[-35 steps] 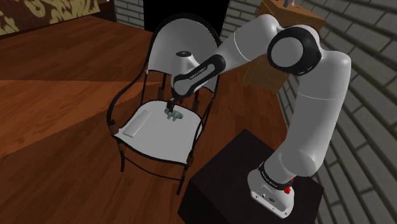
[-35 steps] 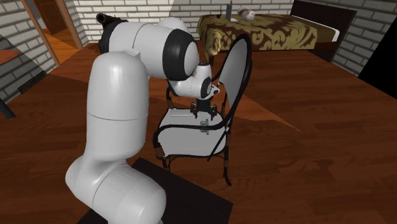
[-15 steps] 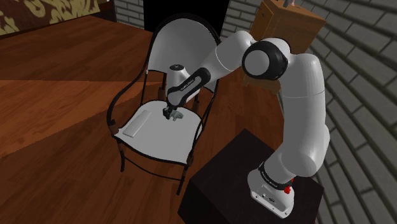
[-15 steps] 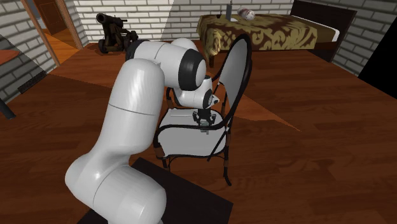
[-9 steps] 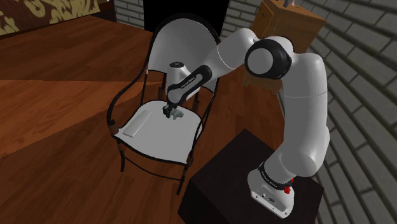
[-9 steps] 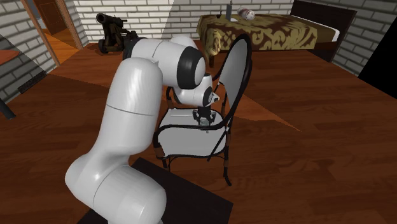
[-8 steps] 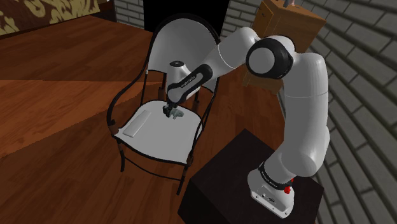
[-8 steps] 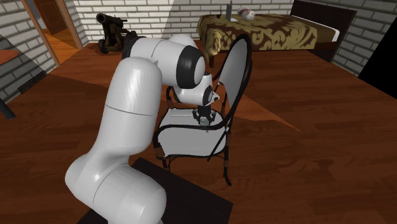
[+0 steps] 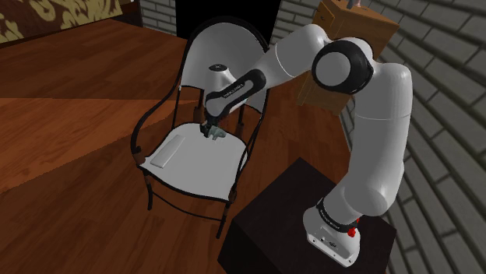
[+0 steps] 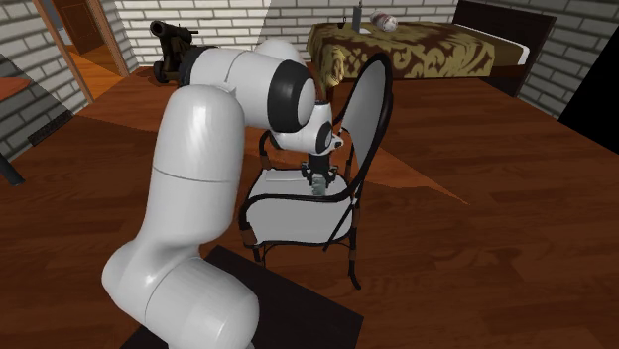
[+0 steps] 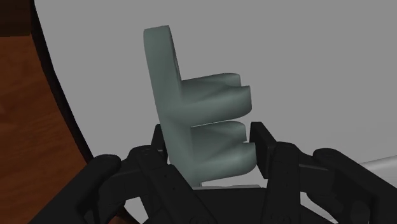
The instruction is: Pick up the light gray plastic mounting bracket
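A grey-green mounting bracket [image 11: 197,121] with two stubby prongs sits clasped between my black fingers [image 11: 264,143]. My gripper [image 11: 210,145] is shut on it. In the shoulder view the gripper [image 9: 210,129] hangs just above the back part of the chair's white seat [image 9: 195,167], the bracket [image 9: 217,133] sticking out beside it. From the second exterior view the gripper [image 10: 317,176] points straight down with the bracket [image 10: 317,187] under it, a little above the seat [image 10: 293,216].
A flat white slab [image 9: 167,150] lies on the seat near its left armrest. The chair's black frame and tall white back [image 9: 226,54] ring the gripper. My dark stand [image 9: 304,226] is at the shoulder view's lower right, a wooden cabinet [image 9: 350,27] behind it. A bed [image 10: 417,50] stands far off.
The fingers have closed on the bracket and the hand has risen slightly, lifting the bracket off the seat. The elbow has swung higher.
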### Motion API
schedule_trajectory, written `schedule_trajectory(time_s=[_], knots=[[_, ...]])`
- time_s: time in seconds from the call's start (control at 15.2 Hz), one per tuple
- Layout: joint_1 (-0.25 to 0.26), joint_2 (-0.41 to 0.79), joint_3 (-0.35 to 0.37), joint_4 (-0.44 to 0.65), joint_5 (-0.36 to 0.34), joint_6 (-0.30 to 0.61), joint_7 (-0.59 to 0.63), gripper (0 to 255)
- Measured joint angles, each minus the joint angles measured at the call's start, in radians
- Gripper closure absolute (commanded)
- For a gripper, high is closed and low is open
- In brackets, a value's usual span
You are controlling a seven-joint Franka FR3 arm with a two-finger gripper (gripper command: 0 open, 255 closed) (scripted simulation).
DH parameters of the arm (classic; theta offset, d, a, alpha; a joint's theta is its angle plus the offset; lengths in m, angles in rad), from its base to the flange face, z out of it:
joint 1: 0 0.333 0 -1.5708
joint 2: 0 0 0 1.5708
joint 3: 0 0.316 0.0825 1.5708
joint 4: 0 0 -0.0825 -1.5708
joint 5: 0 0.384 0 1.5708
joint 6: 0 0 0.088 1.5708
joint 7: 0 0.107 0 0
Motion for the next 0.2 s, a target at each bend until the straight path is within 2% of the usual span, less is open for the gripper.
schedule_trajectory(time_s=[0.2], knots=[[-0.001,-0.032,0.004,-0.004,0.005,-0.028,-0.002,255]])
